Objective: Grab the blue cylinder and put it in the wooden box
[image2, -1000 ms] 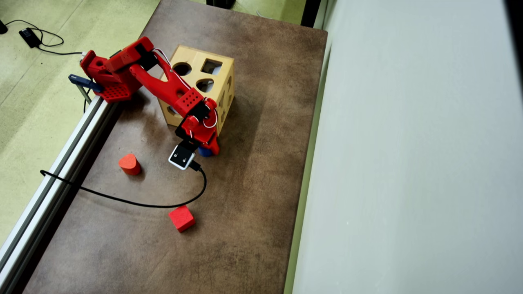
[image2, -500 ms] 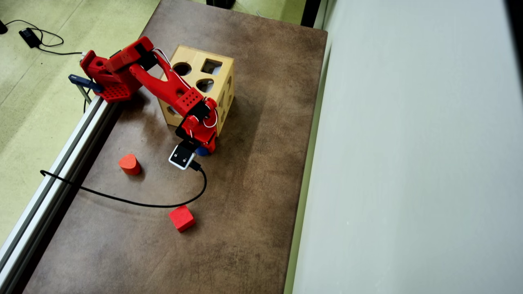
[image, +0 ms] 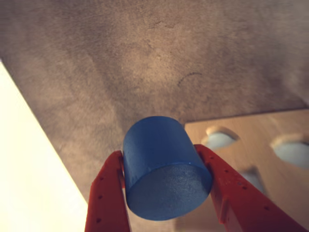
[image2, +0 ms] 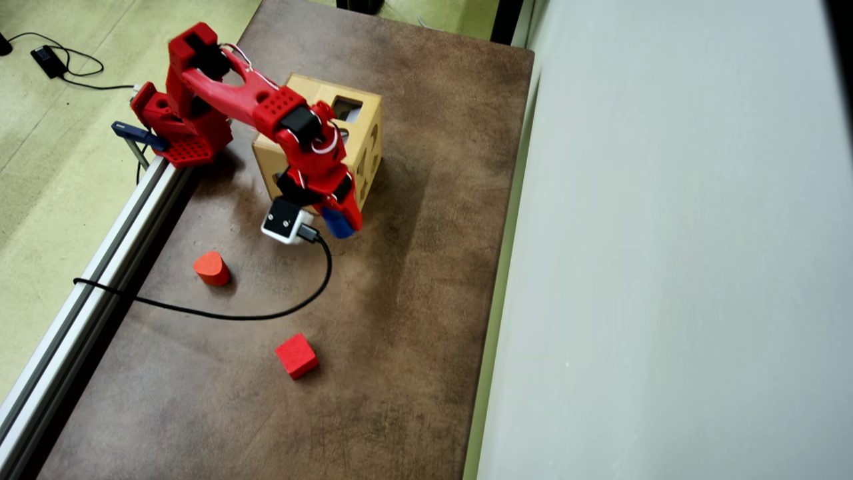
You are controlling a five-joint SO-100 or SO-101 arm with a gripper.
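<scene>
The blue cylinder [image: 164,169] fills the lower middle of the wrist view, its flat round end facing the camera. Both red fingers [image: 108,193] press on its sides, so my gripper [image: 159,152] is shut on it. Brown tabletop shows below the cylinder, which hangs clear of it. From overhead, only a blue sliver of the cylinder [image2: 338,225] shows under the gripper [image2: 343,223], just off the near corner of the wooden box [image2: 365,143]. The arm covers much of the box top. A light-wood box face with cut-out holes [image: 251,145] shows at the wrist view's lower right.
A red rounded-wedge block [image2: 212,268] and a red cube [image2: 296,356] lie on the brown table [image2: 413,300]. A black camera cable [image2: 233,315] loops across the table to the aluminium rail [image2: 100,267] along its left edge. A pale wall [image2: 666,267] borders the right side.
The arm has risen and drawn back toward the box, lifting the blue cylinder off the table. The wrist camera and its cable shifted up with it. The red blocks have not moved.
</scene>
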